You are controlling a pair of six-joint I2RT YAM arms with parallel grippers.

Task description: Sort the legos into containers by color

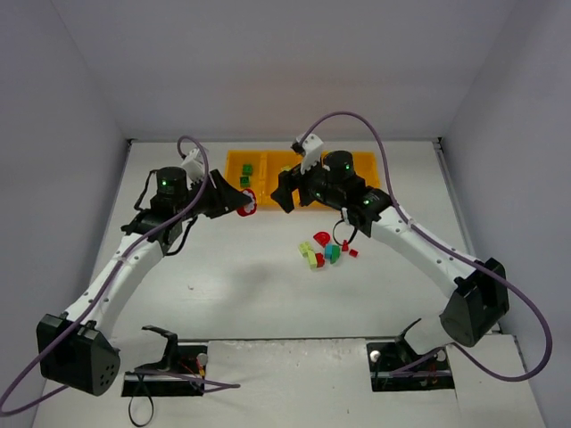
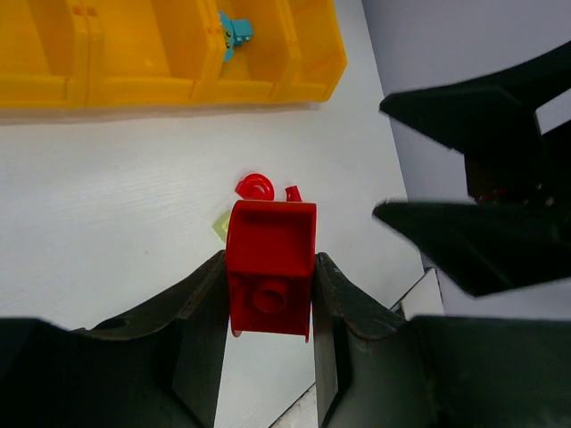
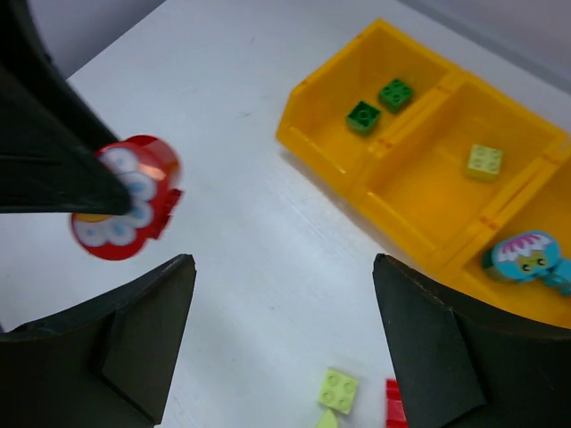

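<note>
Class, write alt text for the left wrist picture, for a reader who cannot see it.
The left pincer grips a red brick above a white table. Beyond lie small red pieces and an orange tray holding a teal piece.

the top view is taken from high above and behind both arm bases (image 1: pixel 76 352), angled down, far enough that the whole table (image 1: pixel 250 276) is covered. the left wrist view is taken close behind the left gripper (image 2: pixel 270 257), aimed past its fingertips toward the orange tray (image 2: pixel 134 89) ahead. the right wrist view is taken just behind the right gripper (image 3: pixel 281 272), aimed down and ahead of its fingertips. the tray, the loose legos (image 3: pixel 339 390) and the red piece (image 3: pixel 125 198) are shared by all three views; the opposite gripper is caught in each wrist view.
</note>
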